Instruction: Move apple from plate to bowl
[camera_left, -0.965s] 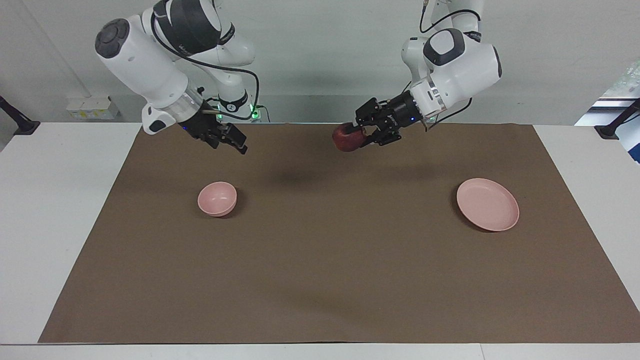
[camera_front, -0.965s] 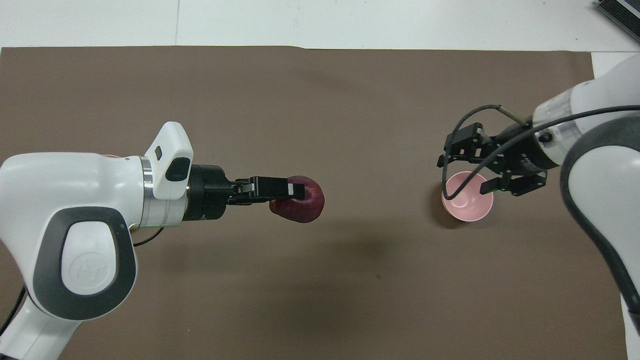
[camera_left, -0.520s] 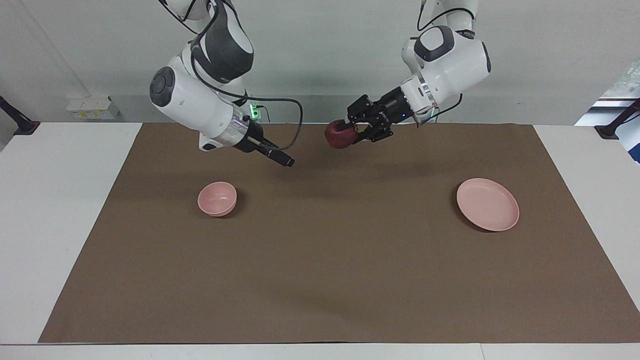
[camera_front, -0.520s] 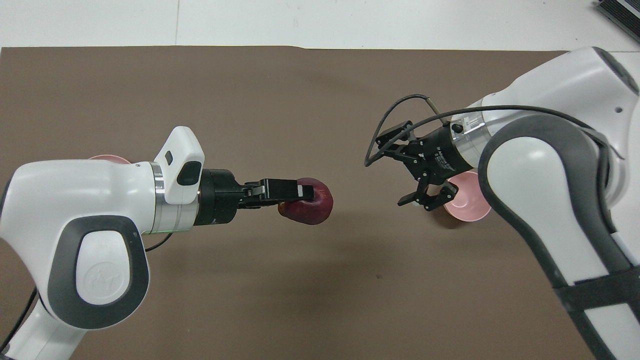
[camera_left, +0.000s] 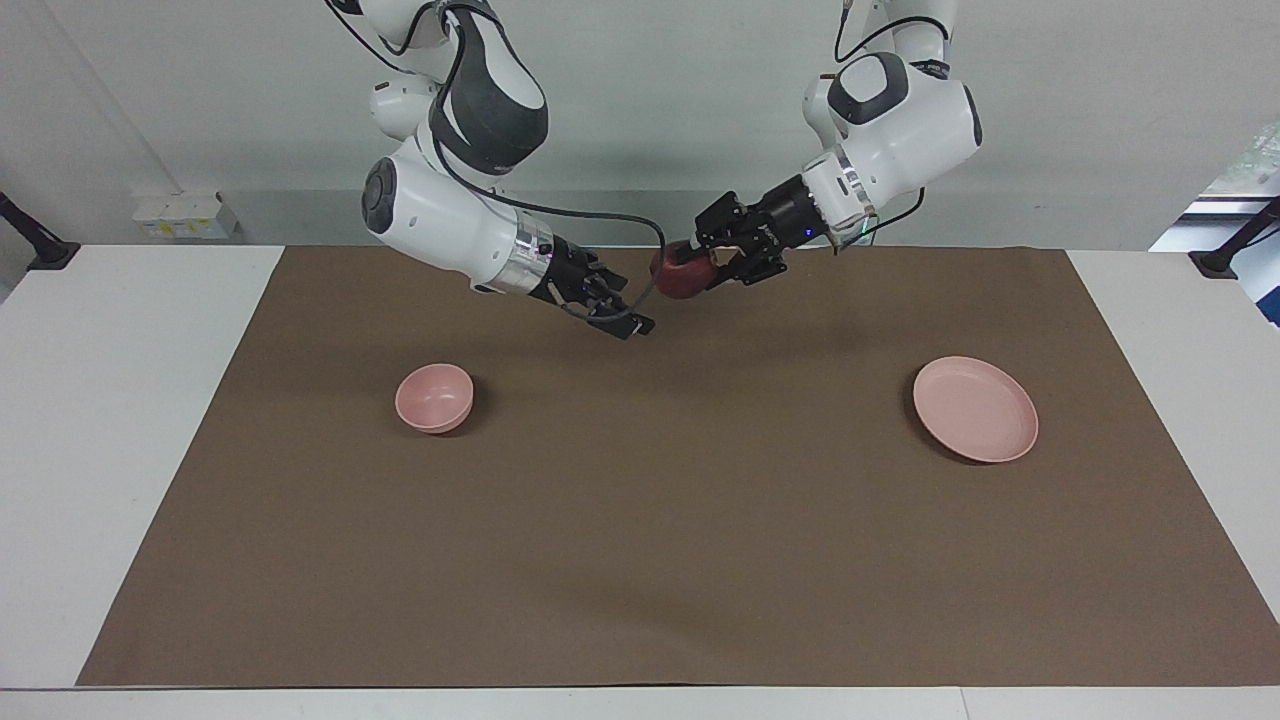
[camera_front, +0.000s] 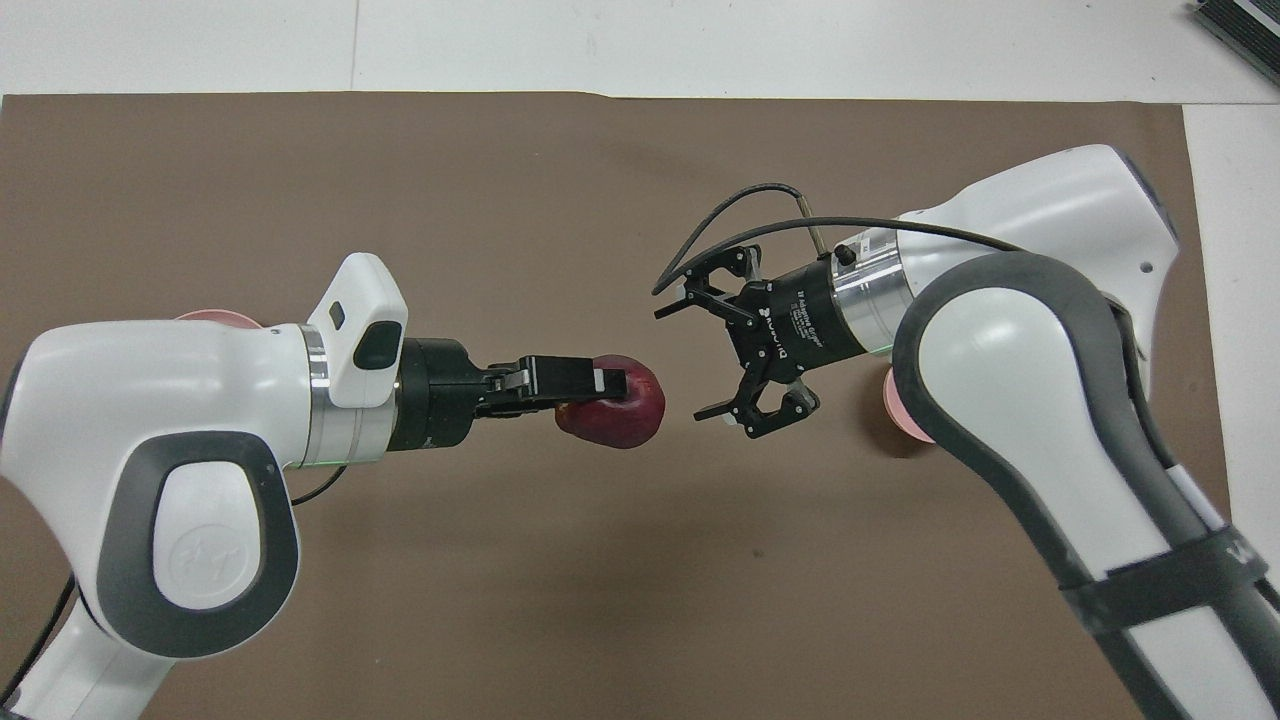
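The left gripper (camera_left: 708, 268) squeezes the apple (camera_left: 676, 276) above the middle of the mat. The right gripper (camera_front: 712, 362), wide open, moves in close. Letting go early could drop it.

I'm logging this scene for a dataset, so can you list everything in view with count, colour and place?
apple: one, dark red, held in the air over the middle of the mat, between the two claws.
bowl: one, pale pink, on the mat toward the right arm's end, nothing in it.
plate: one, pale pink, on the mat toward the left arm's end, nothing on it.
mat: one, brown, covering most of the table.
table: one, white, under the mat.
left claw: one, black, shut on the apple.
right claw: one, black, open, in the air close beside the apple, not touching it.
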